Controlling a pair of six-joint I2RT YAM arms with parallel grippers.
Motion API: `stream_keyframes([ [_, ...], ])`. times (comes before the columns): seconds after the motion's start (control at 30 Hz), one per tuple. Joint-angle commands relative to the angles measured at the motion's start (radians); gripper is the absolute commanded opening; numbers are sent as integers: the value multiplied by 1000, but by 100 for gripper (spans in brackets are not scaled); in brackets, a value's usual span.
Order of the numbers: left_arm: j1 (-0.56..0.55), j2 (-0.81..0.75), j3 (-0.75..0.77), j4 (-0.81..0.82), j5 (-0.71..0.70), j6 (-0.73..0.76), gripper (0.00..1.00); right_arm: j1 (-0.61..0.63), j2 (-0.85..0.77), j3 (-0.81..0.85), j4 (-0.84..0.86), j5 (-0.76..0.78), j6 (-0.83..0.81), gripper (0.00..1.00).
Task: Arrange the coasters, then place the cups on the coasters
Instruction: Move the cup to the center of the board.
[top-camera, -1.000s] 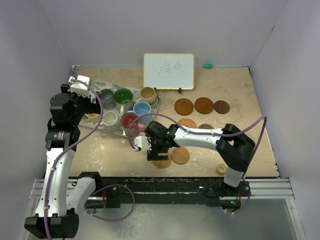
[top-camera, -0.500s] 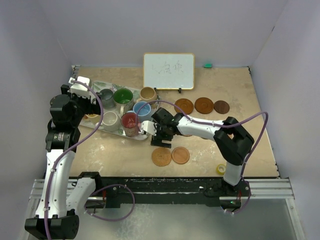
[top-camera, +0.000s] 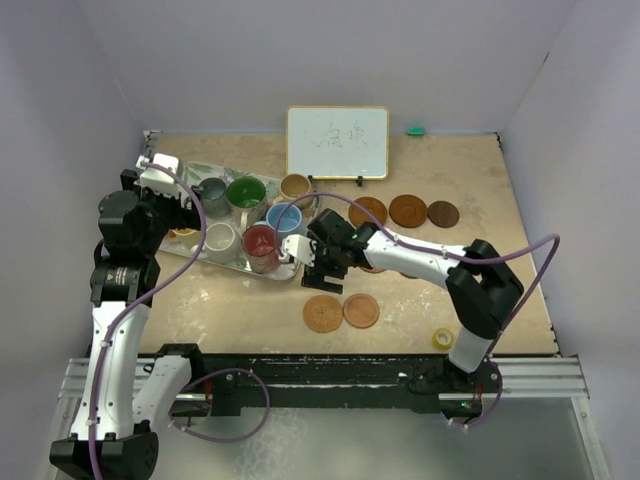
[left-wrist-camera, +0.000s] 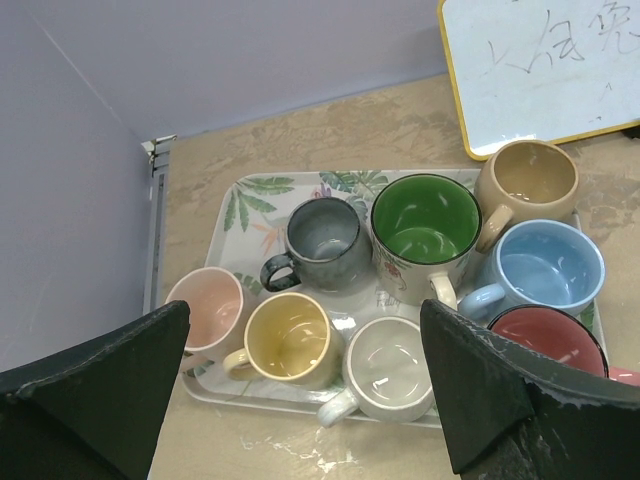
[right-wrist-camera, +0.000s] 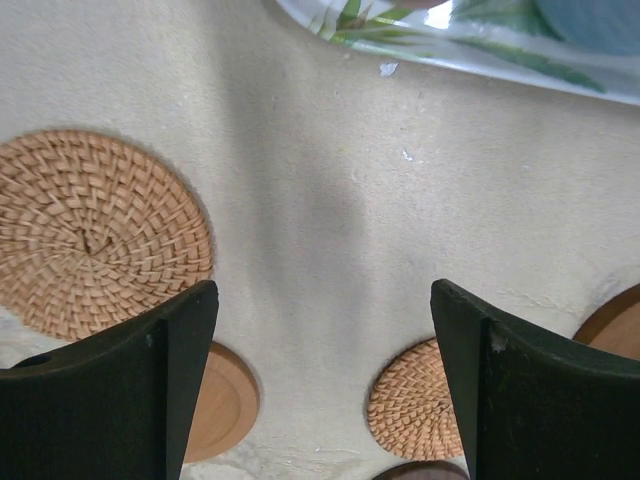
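Several cups stand on the leaf-patterned tray (left-wrist-camera: 250, 190): pink (left-wrist-camera: 205, 305), yellow (left-wrist-camera: 290, 338), white (left-wrist-camera: 388, 368), grey (left-wrist-camera: 325, 240), green (left-wrist-camera: 426, 225), tan (left-wrist-camera: 527, 180), blue (left-wrist-camera: 550, 265) and red (left-wrist-camera: 545, 340). My left gripper (left-wrist-camera: 305, 305) hangs open above the tray's near-left part, empty. My right gripper (top-camera: 322, 275) is open and empty over bare table by the tray's right end. Two coasters lie in front, a woven one (top-camera: 323, 313) and a smooth orange one (top-camera: 361, 310). Three coasters (top-camera: 408, 210) sit in a row at the back right. Others (right-wrist-camera: 415, 400) are partly hidden by the right arm.
A whiteboard (top-camera: 338, 142) stands at the back centre. A yellow tape roll (top-camera: 442, 338) lies near the front right edge. A small green object (top-camera: 414, 130) sits at the back wall. Purple walls close in three sides.
My right gripper has pulled back from over the woven coaster at the front towards the tray's right end, leaving that coaster beside the smooth one. The left arm has not moved.
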Motion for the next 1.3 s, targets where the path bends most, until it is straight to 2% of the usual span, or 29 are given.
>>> stream_keyframes([
  [0.0,8,-12,-2,50,20,11,94,32,-50,-4,1,-32,41,89],
  [0.27,8,-10,-5,50,27,13,94,106,8,-33,47,16,45,89],
  [0.7,7,-14,-11,53,31,17,94,107,60,-59,40,37,19,88],
  [1.27,8,-23,-16,50,32,25,94,-9,86,2,33,125,8,86],
])
